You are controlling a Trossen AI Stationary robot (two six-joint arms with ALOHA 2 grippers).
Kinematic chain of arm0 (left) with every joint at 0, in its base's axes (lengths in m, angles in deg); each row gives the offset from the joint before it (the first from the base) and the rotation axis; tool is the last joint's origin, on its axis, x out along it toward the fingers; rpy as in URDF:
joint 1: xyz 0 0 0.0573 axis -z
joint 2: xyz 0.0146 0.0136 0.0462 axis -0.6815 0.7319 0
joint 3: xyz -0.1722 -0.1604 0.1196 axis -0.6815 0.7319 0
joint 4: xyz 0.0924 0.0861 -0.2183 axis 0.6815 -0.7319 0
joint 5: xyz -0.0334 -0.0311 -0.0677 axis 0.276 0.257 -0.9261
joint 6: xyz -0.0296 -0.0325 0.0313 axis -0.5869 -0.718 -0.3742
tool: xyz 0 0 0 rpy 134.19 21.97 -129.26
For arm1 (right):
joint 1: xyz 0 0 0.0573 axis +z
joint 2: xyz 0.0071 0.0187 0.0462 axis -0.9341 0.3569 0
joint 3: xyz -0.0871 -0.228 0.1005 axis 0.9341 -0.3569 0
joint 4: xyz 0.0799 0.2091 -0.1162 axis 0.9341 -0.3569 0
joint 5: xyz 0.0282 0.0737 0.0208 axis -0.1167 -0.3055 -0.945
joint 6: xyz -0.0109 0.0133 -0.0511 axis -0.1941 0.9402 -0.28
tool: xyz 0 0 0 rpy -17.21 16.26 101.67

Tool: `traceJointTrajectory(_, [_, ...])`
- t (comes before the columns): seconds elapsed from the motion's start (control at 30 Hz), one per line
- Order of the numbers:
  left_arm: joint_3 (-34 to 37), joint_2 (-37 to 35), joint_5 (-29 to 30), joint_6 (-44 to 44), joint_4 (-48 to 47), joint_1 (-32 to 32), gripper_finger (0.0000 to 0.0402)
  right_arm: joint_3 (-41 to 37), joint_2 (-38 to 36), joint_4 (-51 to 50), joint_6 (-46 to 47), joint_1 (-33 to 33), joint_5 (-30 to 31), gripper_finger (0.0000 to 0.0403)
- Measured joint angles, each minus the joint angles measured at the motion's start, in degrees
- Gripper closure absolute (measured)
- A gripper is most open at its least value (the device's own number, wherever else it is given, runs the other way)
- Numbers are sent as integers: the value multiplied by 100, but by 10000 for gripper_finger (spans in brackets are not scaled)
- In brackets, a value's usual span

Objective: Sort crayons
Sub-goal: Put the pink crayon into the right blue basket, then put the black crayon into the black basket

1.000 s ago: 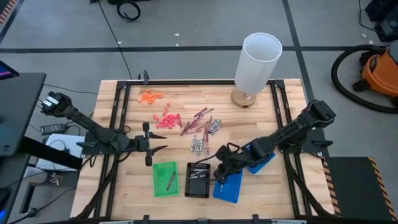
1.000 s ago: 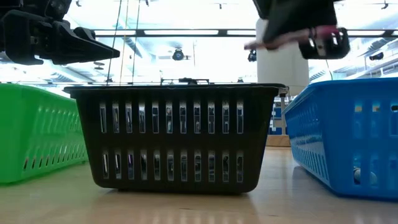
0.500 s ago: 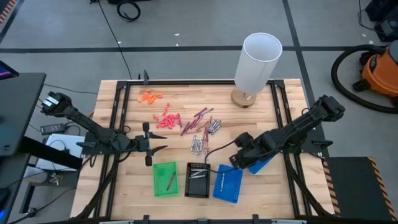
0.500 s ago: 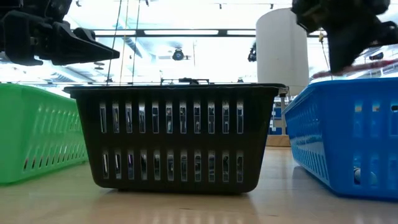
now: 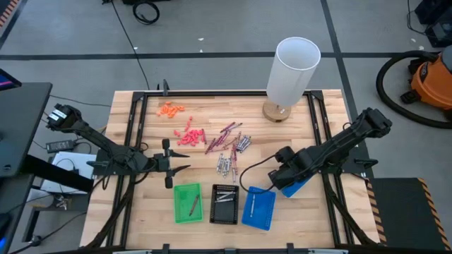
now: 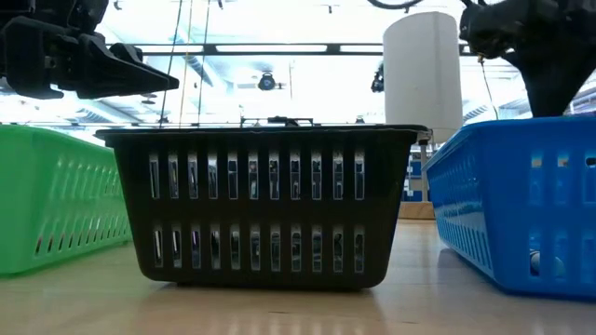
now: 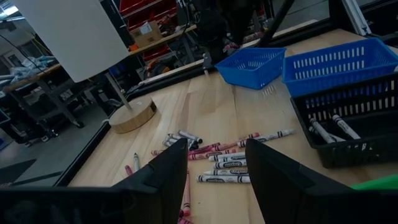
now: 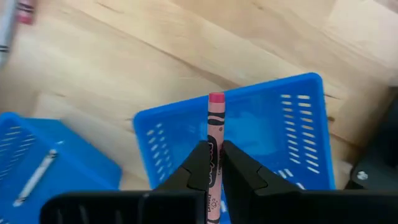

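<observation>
- Right now my right claw [image 8: 214, 163] is clamped on a single pink-tipped crayon [image 8: 215, 134], which sticks straight out past my fingertips.
- That claw hangs above a blue tray [image 8: 252, 137] at the right side of the table [image 5: 148, 212], the one lying partly under my right arm.
- A second blue tray [image 5: 259, 209] sits near the front edge, with one pale crayon lying in it.
- Beside it stand a black tray [image 5: 225, 204] holding a few crayons and a green tray [image 5: 187, 203] holding one.
- The loose crayons [image 5: 229, 147], maroon and grey, lie scattered at mid-table, farther back than the trays.
- My left claw [image 5: 182, 168] waits at the left, its fingers apart and holding nothing, just behind the green tray.
- A white cylinder [image 5: 292, 69] stands on a round wooden base at the far edge.
</observation>
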Motion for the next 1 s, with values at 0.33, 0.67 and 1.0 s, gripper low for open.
traceJointTrajectory(0.33, [0, 0, 0, 2, -4, 0, 228, -797, 1, 308, 455, 0, -485, 368])
traceJointTrajectory(0.67, [0, 0, 0, 4, -4, 0, 228, -1215, 3, 961, 716, 0, -615, 347])
traceJointTrajectory(1.0, [0, 0, 0, 5, -2, 0, 228, -722, -26, 432, 129, -231, -663, 277])
